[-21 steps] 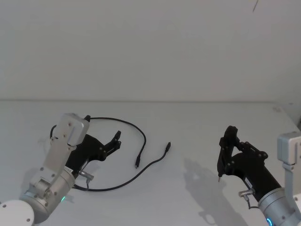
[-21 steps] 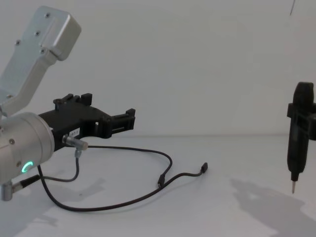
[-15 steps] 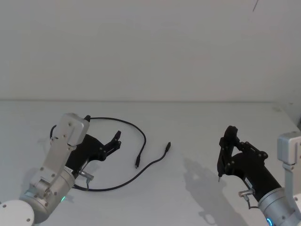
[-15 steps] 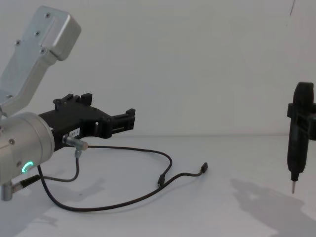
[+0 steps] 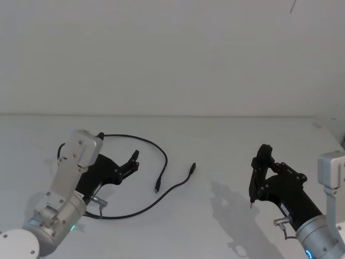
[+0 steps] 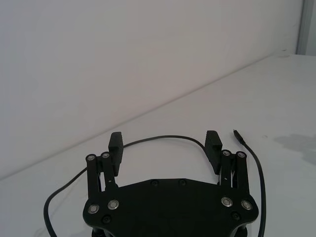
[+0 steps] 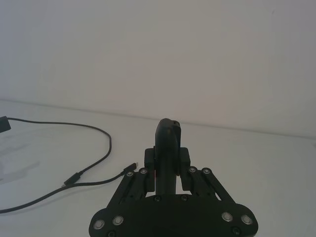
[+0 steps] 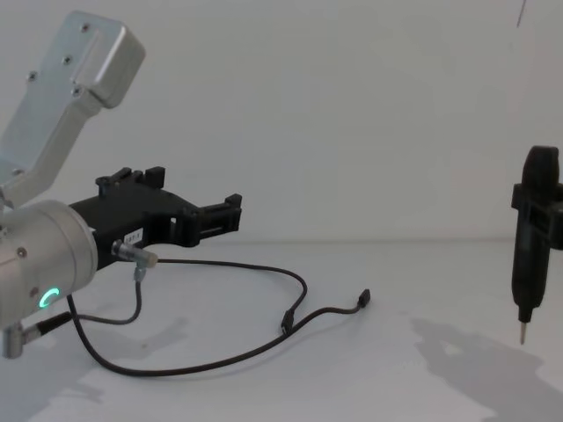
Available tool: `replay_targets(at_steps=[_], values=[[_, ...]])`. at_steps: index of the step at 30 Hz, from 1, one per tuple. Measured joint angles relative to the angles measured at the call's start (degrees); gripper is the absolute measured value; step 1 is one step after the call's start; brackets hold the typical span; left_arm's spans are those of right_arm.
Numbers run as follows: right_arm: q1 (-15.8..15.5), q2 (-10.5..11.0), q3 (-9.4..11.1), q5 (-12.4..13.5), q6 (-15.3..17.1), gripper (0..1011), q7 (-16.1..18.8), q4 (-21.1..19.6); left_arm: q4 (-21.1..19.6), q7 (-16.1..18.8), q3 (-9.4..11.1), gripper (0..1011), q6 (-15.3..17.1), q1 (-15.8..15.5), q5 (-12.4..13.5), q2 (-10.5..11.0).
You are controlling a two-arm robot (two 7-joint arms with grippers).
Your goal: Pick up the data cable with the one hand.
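The data cable is a thin black cord lying in a wide loop on the white table, with one plug and the other plug close together right of centre. My left gripper, flat and black on a silver cylinder with a green ring light, hovers open inside the loop, well above the table. In the left wrist view its fingertips stand wide apart, and the data cable curves past beyond them. From the chest the left gripper is above the cord. My right gripper stays at the right.
The right gripper is shut on a black tool with a thin metal tip, held upright above the table. A thicker dark lead with a silver connector hangs from the left wrist. The white table runs back to a plain white wall.
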Motion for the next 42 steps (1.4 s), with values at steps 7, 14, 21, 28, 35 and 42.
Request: replay_targets(at_steps=[7,14,21,28,35,42], values=[[0.0,0.0,0.0,0.0,0.0,279,0.0,0.0,0.0,-1.78,0.57,1001,0.93,-0.41,-0.23,0.01],[0.0,0.0,0.0,0.0,0.0,279,0.0,0.0,0.05,-4.76,2.06,1001,3.35,-1.16,-0.93,-0.07],[0.0,0.0,0.0,0.0,0.0,279,0.0,0.0,0.4,-7.53,4.04,1001,7.21,-2.01,-1.24,-0.56],[0.0,0.0,0.0,0.0,0.0,279,0.0,0.0,1.35,-9.17,5.68,1001,10.46,-3.16,-1.07,-1.64],[0.0,0.0,0.0,0.0,0.0,279,0.0,0.0,2.35,-9.13,6.29,1001,12.85,-4.0,-0.58,-3.06],[0.0,0.0,0.0,0.0,0.0,279,0.0,0.01,3.71,-7.32,6.26,1001,15.42,-4.8,0.03,-5.16]])
